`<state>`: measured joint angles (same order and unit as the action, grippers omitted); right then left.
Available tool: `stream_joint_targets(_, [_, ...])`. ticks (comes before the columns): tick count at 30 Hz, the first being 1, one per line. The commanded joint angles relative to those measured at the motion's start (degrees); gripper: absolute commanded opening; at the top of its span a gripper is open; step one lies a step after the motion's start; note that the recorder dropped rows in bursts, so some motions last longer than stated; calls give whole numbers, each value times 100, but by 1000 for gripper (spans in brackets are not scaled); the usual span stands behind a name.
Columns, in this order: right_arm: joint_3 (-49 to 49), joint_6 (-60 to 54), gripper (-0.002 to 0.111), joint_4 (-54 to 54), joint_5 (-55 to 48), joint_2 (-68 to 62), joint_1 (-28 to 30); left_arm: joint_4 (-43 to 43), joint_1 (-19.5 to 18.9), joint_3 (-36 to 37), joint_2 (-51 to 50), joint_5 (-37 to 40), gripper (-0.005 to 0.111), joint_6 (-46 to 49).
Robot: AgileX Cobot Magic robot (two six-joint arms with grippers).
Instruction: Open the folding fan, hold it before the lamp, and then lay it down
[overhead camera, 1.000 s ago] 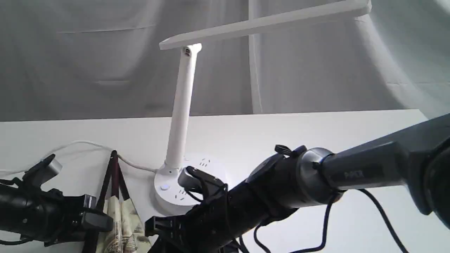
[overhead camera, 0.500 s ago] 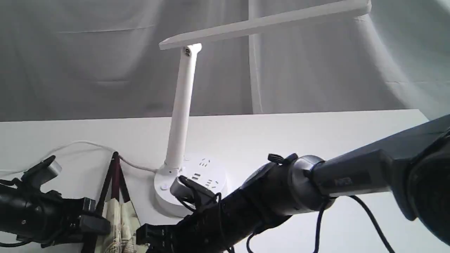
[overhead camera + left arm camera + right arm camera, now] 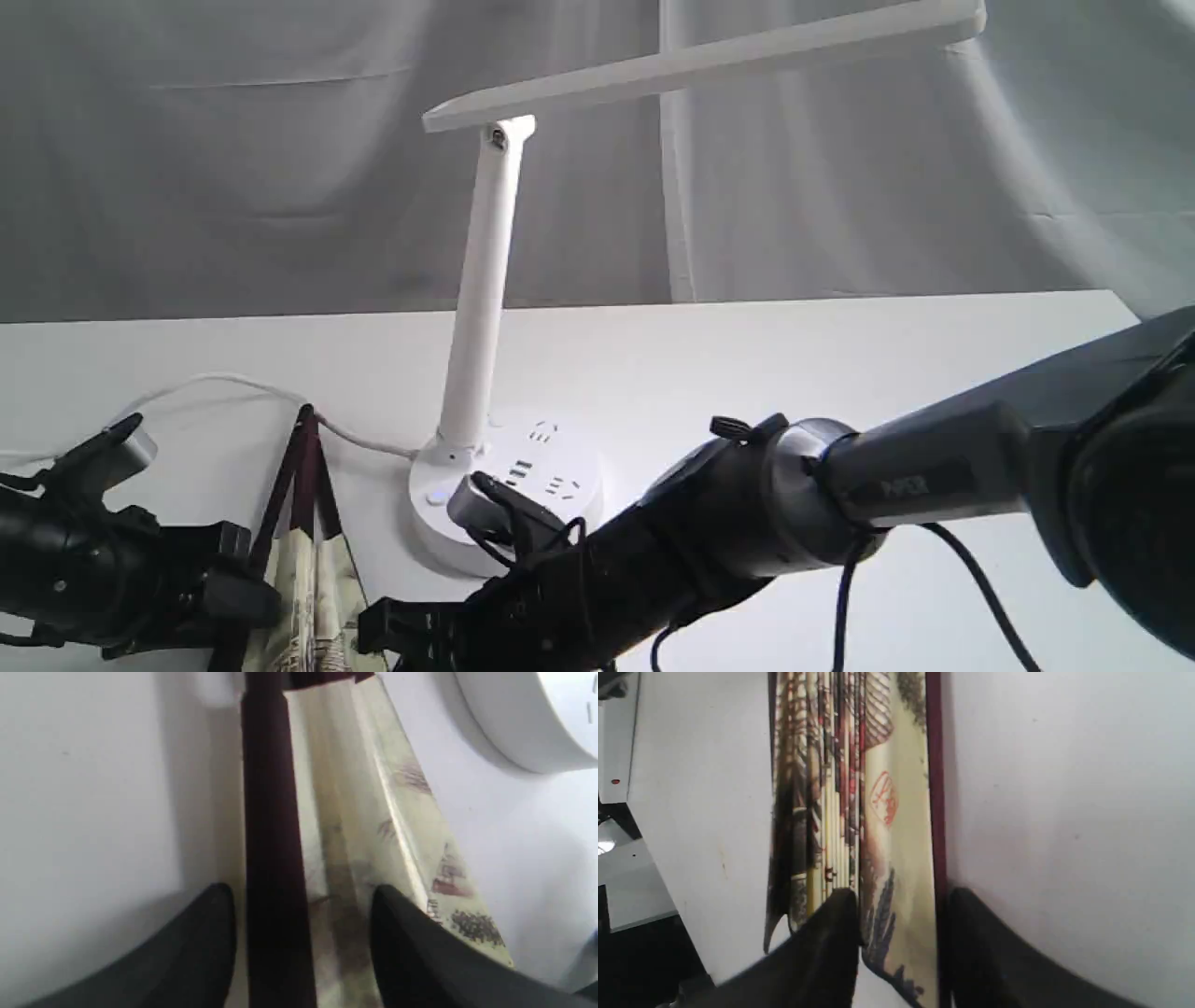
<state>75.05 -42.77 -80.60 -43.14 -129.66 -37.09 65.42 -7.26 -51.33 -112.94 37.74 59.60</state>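
- Two claws attend one folding fan [image 3: 313, 569], which lies partly opened on the white worktop [image 3: 840, 373]. It is left of the lamp [image 3: 481, 289] and farther from the far edge than the lamp's base.
- Its dark maroon ribs meet at a pivot pointing toward the far edge, just beside the white cord [image 3: 233, 385]. The cream printed leaf widens the other way.
- Left claw [image 3: 301, 896]: spread, with black fingers [image 3: 196, 956] straddling one maroon guard rib [image 3: 273, 835] and the pleats beside it. A cream strip shows between rib and one finger, the other finger sits over the leaf, and the jaws are not pressed on anything.
- Right claw [image 3: 899, 893]: fingers partly apart, with the outer cream panel, its red seal and the other guard rib [image 3: 936, 812] between them. One finger stands right at that rib, the other against the bundled pleats. Whether they press cannot be told.
- An edge of the worktop runs near those bundled pleats.
- The lamp's round socketed base [image 3: 551, 457] stands mid-worktop, well short of the far edge. Its stem leans slightly and its long flat head reaches rightward overhead.
- The right arm [image 3: 794, 495] crosses before that base.
- Grey cloth [image 3: 233, 187] hangs behind the far edge.
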Motion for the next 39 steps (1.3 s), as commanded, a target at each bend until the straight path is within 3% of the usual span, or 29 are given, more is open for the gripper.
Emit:
stream_joint_targets(1, [-28, -403, 24, 42, 24, -89, -3, -260, -21, 40, -43, -200, 49, -75])
stream_joint_targets(6, [-28, -526, 0, 115, -59, -65, -3, -260, -21, 40, 35, -179, 49, -75])
stream_joint_targets(18, [-28, -526, 0, 529, -161, 305, -3, -260, -21, 60, 1000, -76, 49, -233])
stream_joint_targets(27, [-28, -526, 0, 455, -1105, 772, 461, -404, -21, 116, 1704, 389, 49, -295])
stream_joint_targets(33, [-28, -500, 0, 455, -1220, 887, 628, -1569, -21, 116, 2351, -25, 43, -1303])
stream_joint_targets(39, [-28, -500, 0, 355, -1262, 887, 625, -3145, -21, 130, 2985, -175, 41, -2993])
